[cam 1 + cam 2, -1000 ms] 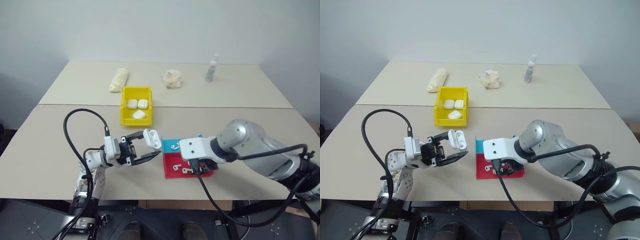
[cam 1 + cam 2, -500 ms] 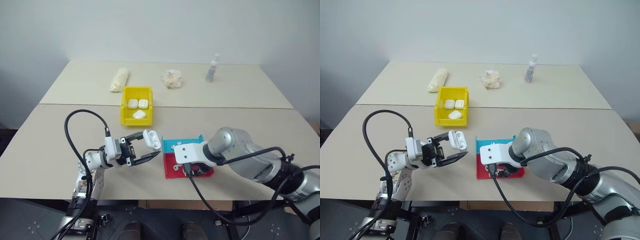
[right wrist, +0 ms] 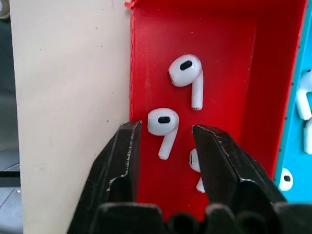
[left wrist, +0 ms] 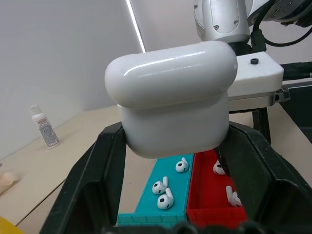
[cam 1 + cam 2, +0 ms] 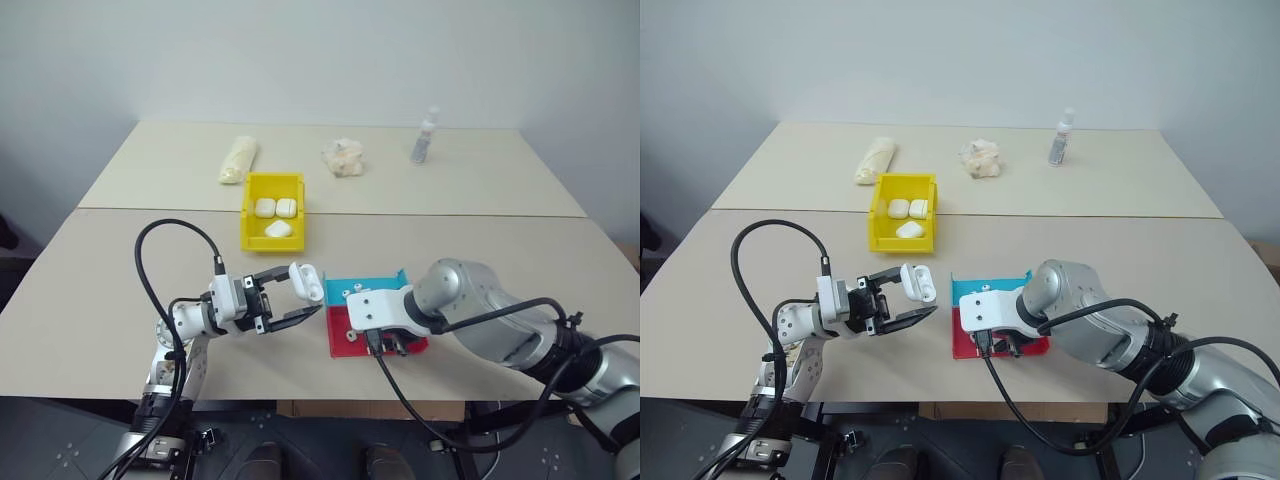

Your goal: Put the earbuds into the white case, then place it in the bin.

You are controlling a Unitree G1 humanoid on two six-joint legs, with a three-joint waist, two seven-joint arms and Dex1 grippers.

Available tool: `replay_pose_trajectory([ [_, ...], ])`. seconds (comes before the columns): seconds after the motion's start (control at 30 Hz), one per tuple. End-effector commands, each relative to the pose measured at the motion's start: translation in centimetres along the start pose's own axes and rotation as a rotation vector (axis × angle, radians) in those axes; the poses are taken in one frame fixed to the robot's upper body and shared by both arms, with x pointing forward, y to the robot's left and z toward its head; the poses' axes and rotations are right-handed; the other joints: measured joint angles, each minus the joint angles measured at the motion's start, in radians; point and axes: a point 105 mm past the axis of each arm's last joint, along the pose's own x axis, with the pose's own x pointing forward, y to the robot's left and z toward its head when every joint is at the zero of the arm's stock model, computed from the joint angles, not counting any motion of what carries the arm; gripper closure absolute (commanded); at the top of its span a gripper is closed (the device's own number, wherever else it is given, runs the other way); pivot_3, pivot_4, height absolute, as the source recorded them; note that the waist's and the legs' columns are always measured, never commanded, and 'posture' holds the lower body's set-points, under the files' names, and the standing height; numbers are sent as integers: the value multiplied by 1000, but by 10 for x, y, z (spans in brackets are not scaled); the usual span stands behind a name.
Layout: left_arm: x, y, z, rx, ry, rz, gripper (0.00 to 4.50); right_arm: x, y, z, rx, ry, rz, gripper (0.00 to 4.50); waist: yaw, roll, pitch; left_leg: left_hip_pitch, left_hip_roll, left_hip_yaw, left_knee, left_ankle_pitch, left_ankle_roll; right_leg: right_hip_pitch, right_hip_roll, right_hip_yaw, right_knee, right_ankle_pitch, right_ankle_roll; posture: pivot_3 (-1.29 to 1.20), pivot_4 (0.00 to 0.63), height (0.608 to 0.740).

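My left gripper [image 5: 298, 297] is shut on a white case [image 5: 306, 281], held above the table left of the trays; its lid looks flipped open. In the left wrist view the white case [image 4: 173, 97] sits between the black fingers. My right gripper [image 5: 386, 343] points down into the red tray [image 5: 343, 338]. In the right wrist view it [image 3: 165, 131] is open, its fingers on either side of an earbud [image 3: 162, 122] without touching it. Another earbud [image 3: 187, 73] lies beyond, and a third is partly hidden by a finger. The yellow bin [image 5: 250, 232] stands behind and holds three white cases.
A blue tray [image 5: 370, 285] with more earbuds adjoins the red one on its far side. On the far table lie a pale roll [image 5: 238, 160], a crumpled lump [image 5: 342, 158] and a small bottle [image 5: 425, 137]. A black cable loops over my left arm.
My right gripper has sunk lower into the red tray and its fingers have narrowed around an earbud. The left gripper and its case have stayed put.
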Motion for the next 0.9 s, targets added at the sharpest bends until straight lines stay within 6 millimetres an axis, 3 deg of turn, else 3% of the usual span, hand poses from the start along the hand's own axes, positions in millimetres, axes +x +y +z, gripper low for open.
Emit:
replay_pose_trajectory([
  [0.03, 1, 0, 4, 23, -10, 1, 1759, -3, -3, 2, -17, -5, -27, 2393, 0, 0, 0, 0, 0, 0, 0, 0, 0, 0, 0, 0, 0, 0, 0, 0, 150, 740],
  [0.8, 3, -1, 2, 19, 5, 17, 1759, 0, -2, 1, -32, -5, -20, 2393, 0, 0, 0, 0, 0, 0, 0, 0, 0, 0, 0, 0, 0, 0, 0, 0, 150, 740],
  [0.83, 3, -1, 2, 17, 6, 19, 1759, 0, -2, 1, -33, -4, -21, 2757, 0, 0, 0, 0, 0, 0, 0, 0, 0, 0, 0, 0, 0, 0, 0, 0, 150, 740],
  [0.9, 3, -1, 1, 17, 8, 20, 1759, 0, -2, 1, -34, -2, -24, 2757, 0, 0, 0, 0, 0, 0, 0, 0, 0, 0, 0, 0, 0, 0, 0, 0, 150, 740],
])
